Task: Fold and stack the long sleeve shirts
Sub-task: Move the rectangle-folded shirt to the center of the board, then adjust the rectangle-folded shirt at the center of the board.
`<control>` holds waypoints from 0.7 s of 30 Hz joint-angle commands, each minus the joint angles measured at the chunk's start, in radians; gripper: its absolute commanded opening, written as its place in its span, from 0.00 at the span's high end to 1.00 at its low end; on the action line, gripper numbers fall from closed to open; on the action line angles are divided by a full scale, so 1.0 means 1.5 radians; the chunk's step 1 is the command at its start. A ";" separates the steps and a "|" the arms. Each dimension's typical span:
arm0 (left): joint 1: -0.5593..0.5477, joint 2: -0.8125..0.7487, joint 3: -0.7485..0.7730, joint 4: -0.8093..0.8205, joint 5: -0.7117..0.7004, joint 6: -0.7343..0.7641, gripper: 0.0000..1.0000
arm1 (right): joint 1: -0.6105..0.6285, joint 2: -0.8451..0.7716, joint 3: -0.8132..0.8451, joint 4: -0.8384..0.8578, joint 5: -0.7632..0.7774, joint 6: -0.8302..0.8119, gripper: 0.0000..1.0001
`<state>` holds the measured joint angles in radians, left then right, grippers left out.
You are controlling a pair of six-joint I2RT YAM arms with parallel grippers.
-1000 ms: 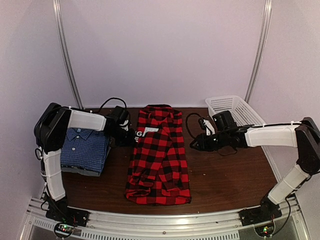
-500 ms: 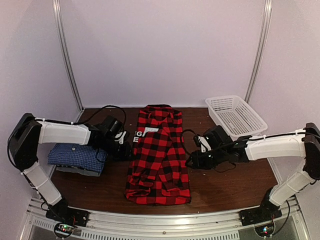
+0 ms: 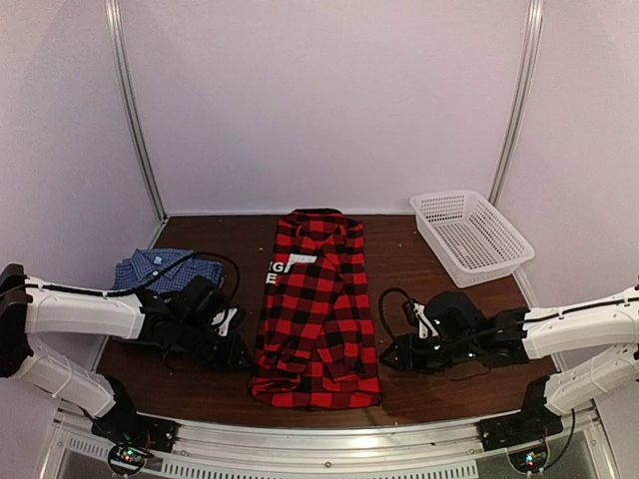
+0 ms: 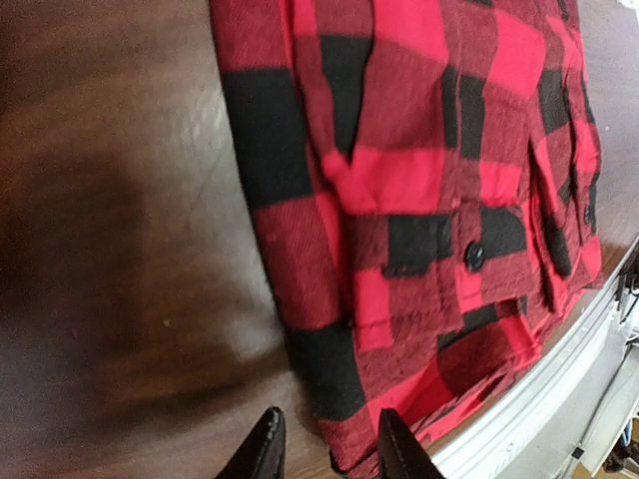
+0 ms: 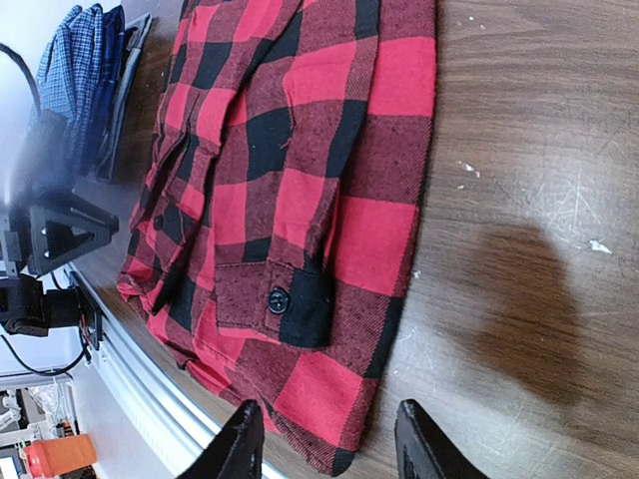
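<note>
The red-and-black plaid shirt [image 3: 318,309] lies flat lengthwise in the middle of the table, collar at the far end, sleeves folded in. My left gripper [image 3: 243,361] sits low at its near left corner. In the left wrist view the hem corner of the plaid shirt [image 4: 419,150] lies between the parted fingertips of the left gripper [image 4: 329,444], ungripped. My right gripper [image 3: 391,357] is at the near right corner. In the right wrist view the right gripper [image 5: 324,439] is open just short of the hem of the plaid shirt [image 5: 290,150]. A folded blue checked shirt [image 3: 150,267] rests at the left.
A white mesh basket [image 3: 469,235] stands at the back right. The table's metal front rail [image 3: 319,434] runs just below the shirt's hem. The blue shirt [image 5: 80,70] also shows at the top left of the right wrist view. Bare wood [image 3: 454,309] lies right of the plaid shirt.
Both arms have swung from the shirt's middle toward the near edge, down to its bottom corners. The left arm now covers the near part of the blue shirt. Both jaws have parted a little more.
</note>
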<state>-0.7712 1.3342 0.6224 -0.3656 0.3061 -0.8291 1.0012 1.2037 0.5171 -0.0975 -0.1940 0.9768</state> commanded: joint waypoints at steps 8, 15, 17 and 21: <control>-0.131 -0.121 -0.137 0.156 -0.062 -0.176 0.57 | 0.035 -0.038 -0.068 0.049 0.040 0.005 0.52; -0.160 -0.106 -0.124 0.159 -0.108 -0.165 0.57 | 0.044 -0.051 -0.077 0.038 0.063 -0.017 0.51; -0.166 -0.093 -0.117 0.148 -0.113 -0.164 0.57 | 0.047 -0.059 -0.081 0.040 0.065 -0.025 0.51; -0.183 -0.071 -0.096 0.108 -0.138 -0.156 0.58 | 0.050 -0.078 -0.073 0.014 0.084 -0.049 0.49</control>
<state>-1.0233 1.2018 0.4343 -0.1829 0.1566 -1.0679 1.0657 1.1202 0.4065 -0.0570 -0.1234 0.9459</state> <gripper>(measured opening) 0.427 0.500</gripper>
